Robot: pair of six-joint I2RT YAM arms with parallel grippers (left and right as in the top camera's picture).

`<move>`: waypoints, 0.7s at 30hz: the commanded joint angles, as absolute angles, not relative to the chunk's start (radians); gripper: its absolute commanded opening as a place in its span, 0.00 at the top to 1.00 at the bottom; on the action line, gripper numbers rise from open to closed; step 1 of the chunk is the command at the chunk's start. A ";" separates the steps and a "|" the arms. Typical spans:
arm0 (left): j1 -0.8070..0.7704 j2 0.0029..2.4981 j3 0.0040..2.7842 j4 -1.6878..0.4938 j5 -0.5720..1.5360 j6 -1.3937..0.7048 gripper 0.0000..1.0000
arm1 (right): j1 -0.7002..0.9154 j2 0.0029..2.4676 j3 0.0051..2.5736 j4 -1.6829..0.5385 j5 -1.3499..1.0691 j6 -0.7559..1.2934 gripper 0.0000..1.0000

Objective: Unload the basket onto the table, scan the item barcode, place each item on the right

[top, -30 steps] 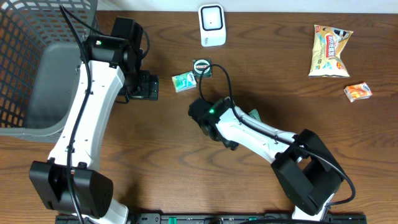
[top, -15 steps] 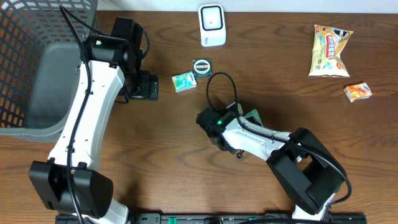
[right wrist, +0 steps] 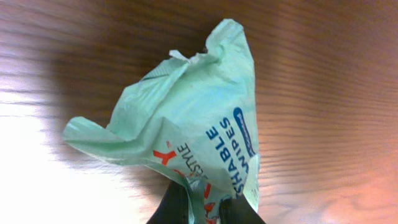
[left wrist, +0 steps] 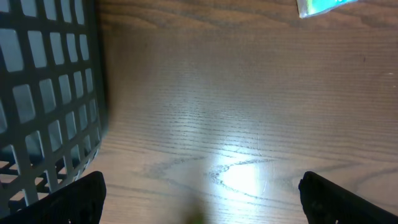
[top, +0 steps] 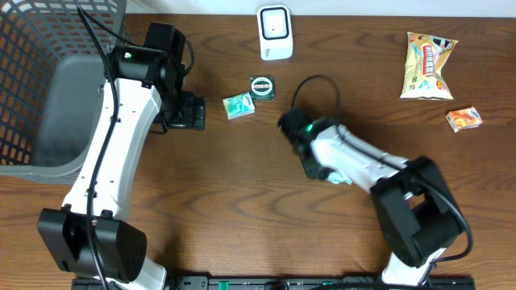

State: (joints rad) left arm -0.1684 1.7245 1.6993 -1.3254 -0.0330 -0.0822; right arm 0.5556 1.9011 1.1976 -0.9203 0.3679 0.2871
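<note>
Right wrist view: what is the state of your right claw? (operator)

My right claw (right wrist: 202, 208) is clamped shut on the lower edge of the wipes packet (right wrist: 186, 130). The dark fingers (right wrist: 168, 211) pinch the crumpled mint-green film from both sides. The packet's printed face is turned to the camera, with the wooden table (right wrist: 323, 74) behind it. No barcode shows on this face. (arm)

Overhead view: where is the packet in relation to the scanner? (operator)

The packet is at my right claw, near the middle of the table. Only a green corner shows from under the wrist. The white scanner (top: 274, 32) stands at the far edge, well apart from the packet. A teal packet (top: 238, 105) and a small square box lie between the scanner and my claw, just beside each other. A snack bag (top: 429, 64) and an orange packet (top: 463, 119) lie off to the right side of the frame. (arm)

Left wrist view: what is the state of your left claw? (operator)

My left claw (left wrist: 202, 199) stands wide apart and holds nothing. It hangs over bare wood beside the wall of the mesh basket (left wrist: 37, 93). (arm)
</note>
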 commanded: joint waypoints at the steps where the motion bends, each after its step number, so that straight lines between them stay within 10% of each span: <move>1: -0.165 1.727 1.696 -1.326 -0.049 -0.091 0.02 | 0.485 1.902 1.325 -0.970 -0.003 0.149 0.99; 11: -0.165 1.727 1.696 -1.326 -0.049 -0.092 0.02 | 0.271 1.902 1.360 -0.989 -0.872 -0.176 0.99; 21: -0.165 1.727 1.696 -1.326 -0.049 -0.091 0.02 | 0.176 1.902 1.021 -0.699 -1.111 -0.125 0.98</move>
